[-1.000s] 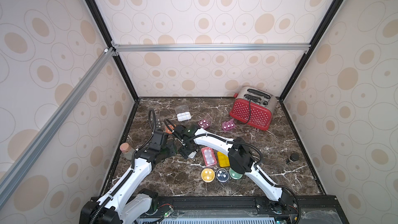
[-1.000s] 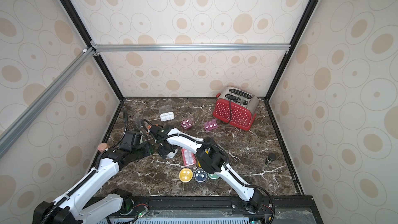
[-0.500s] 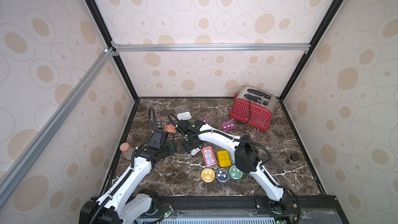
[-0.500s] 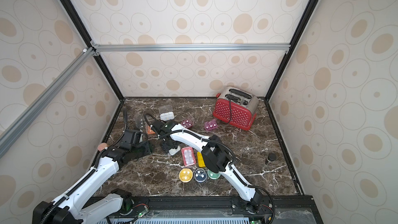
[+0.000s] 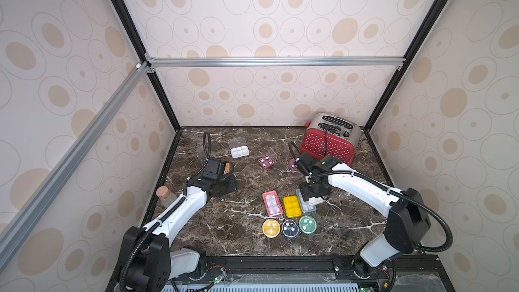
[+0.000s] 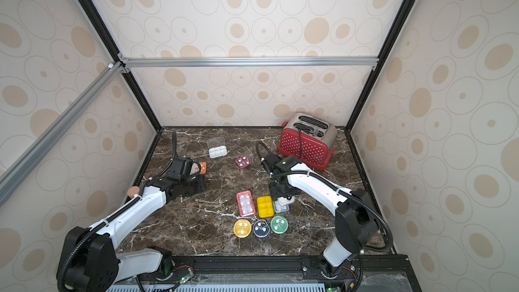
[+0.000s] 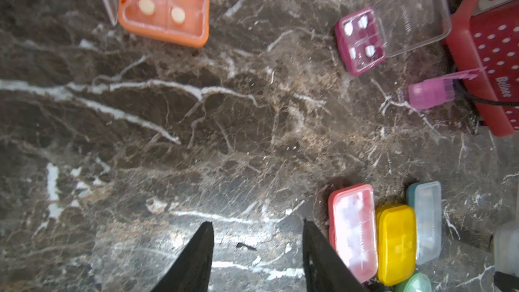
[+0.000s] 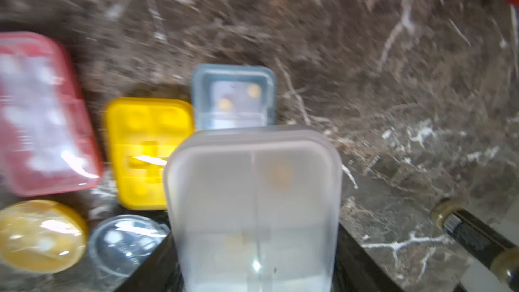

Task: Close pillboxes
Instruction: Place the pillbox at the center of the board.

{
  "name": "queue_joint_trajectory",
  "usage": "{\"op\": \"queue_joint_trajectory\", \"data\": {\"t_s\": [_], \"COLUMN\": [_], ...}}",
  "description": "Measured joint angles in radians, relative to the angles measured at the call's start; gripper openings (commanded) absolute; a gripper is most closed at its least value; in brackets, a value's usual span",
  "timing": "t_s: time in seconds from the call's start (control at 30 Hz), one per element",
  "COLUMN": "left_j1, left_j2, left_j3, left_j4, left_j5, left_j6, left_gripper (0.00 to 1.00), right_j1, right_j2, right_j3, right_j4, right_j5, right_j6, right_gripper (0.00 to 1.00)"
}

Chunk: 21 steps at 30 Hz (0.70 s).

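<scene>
Four pillboxes (image 5: 239,151) gape toward the surface's far edge; right gripper (image 5: 311,195) pinches a frosted pillbox (image 8: 252,198), probably due beside the closed row (image 5: 291,206); left gripper (image 7: 257,223) spread, empty.

In the right wrist view the blue pillbox (image 8: 233,94) is mostly covered by the white pillbox (image 8: 252,206), and the red pillbox (image 8: 42,113) is blurred and cut off. In a top view the orange pillbox (image 6: 202,167) is half hidden.

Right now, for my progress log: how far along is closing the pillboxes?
Shut: red box, yellow box, blue box and three round boxes in front. In hand: right end effector holds a frosted box. Remaining: white box, purple box, pink box, orange box, lids open.
</scene>
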<state>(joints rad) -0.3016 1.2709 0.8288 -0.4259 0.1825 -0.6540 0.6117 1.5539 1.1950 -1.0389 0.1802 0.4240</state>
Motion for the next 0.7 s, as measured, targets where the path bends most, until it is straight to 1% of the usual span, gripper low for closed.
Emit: {"op": "queue_joint_trajectory", "data": {"t_s": [0.1,0.2,0.3,0.47,0.7], "left_j1": [-0.025,-0.055,-0.076,-0.087,-0.087], "left_j2": [0.038,0.076,0.101,0.104,0.104], "left_j3": [0.047,0.077,0.085,0.085,0.085], "left_j4": [0.021,0.037,0.050,0.051,0.051], "left_j5": [0.004,0.011,0.016,0.018,0.019], "left_j6": [0.000,0.000,-0.002,-0.005,-0.006], "left_gripper": [0.51,0.51,0.51,0.51,0.51], "right_j1": [-0.093,-0.162,-0.184,-0.220,-0.263], "right_j2": [-0.060,-0.075,-0.070,-0.059,0.007], "right_j3": [-0.116,-0.187,-0.229,-0.268,-0.269], "right_j4": [0.053,0.124,0.198,0.304,0.356], "right_j5": [-0.011,-0.038,-0.052,-0.087,-0.122], "right_j6": [-0.037,-0.098,-0.163,-0.245,-0.307], "right_gripper": [0.43,0.44,0.45,0.47,0.49]}}
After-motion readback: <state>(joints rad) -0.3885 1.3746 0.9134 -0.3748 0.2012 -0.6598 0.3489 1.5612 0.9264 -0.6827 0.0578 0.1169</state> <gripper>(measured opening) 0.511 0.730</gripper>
